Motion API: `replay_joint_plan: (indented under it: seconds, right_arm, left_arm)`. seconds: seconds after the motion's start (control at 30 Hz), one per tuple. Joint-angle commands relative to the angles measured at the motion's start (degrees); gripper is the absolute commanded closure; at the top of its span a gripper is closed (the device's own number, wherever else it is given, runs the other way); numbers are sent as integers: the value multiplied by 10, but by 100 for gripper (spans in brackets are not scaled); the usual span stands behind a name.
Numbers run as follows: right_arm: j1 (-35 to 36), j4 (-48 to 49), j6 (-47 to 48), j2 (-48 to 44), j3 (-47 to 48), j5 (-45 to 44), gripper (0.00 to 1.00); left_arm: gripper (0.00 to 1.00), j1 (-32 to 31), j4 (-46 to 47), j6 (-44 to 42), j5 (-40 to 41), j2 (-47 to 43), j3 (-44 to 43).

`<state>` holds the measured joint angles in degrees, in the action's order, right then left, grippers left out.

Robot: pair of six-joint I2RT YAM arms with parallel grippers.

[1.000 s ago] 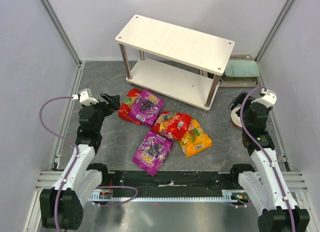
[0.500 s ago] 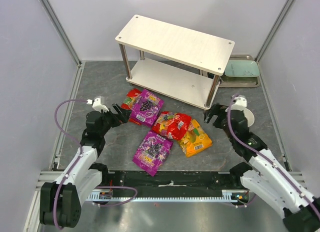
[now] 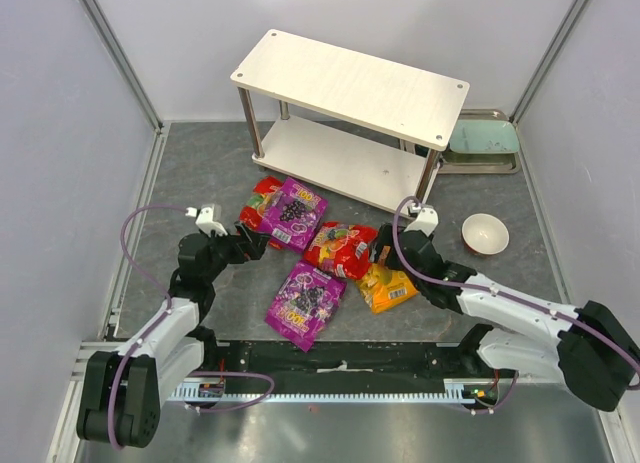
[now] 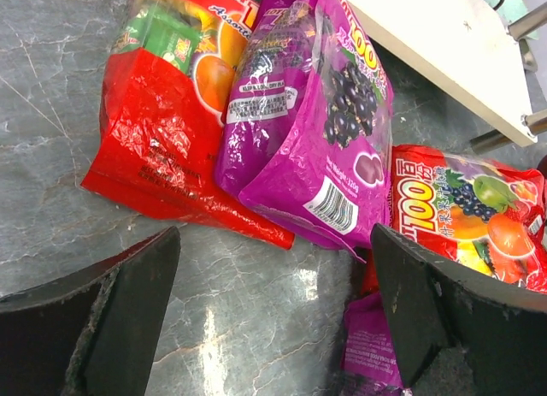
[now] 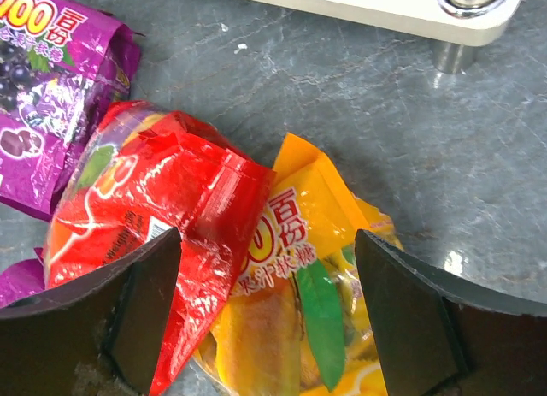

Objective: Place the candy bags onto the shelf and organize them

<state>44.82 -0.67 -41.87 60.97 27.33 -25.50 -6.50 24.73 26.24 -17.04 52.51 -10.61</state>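
Observation:
Five candy bags lie on the dark floor before the white two-tier shelf (image 3: pixel 350 88). A red bag (image 3: pixel 259 205) lies under a purple bag (image 3: pixel 293 211) at the left. Another red bag (image 3: pixel 342 249), an orange bag (image 3: pixel 390 279) and a second purple bag (image 3: pixel 305 300) lie in the middle. My left gripper (image 3: pixel 253 245) is open, low, just left of the purple-on-red pair (image 4: pixel 316 122). My right gripper (image 3: pixel 380 251) is open above the orange bag (image 5: pixel 299 302) and the red bag's edge (image 5: pixel 162 216).
A pale green tray (image 3: pixel 483 143) sits at the back right beside the shelf. A white bowl (image 3: pixel 485 233) stands on the floor at the right. A shelf leg (image 5: pixel 453 54) shows in the right wrist view.
Both arms have swung inward and down toward the bags. The right gripper moved from beside the bowl to over the orange and red bags. The left gripper moved closer to the left pair.

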Motion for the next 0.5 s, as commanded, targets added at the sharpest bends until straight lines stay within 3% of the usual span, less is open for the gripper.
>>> replay_joint_plan:
  seconds: [0.0, 0.17, 0.47]
  right_arm:
    - [2, 85, -26, 33, 5, -13, 10]
    - [2, 144, -35, 66, 1, 20, 13]
    - [2, 196, -39, 95, -5, 60, 48]
  left_arm:
    - [0, -2, 54, -33, -18, 2, 3]
    - [0, -2, 66, -37, -23, 5, 2]
    - [0, -2, 87, -43, -34, 45, -15]
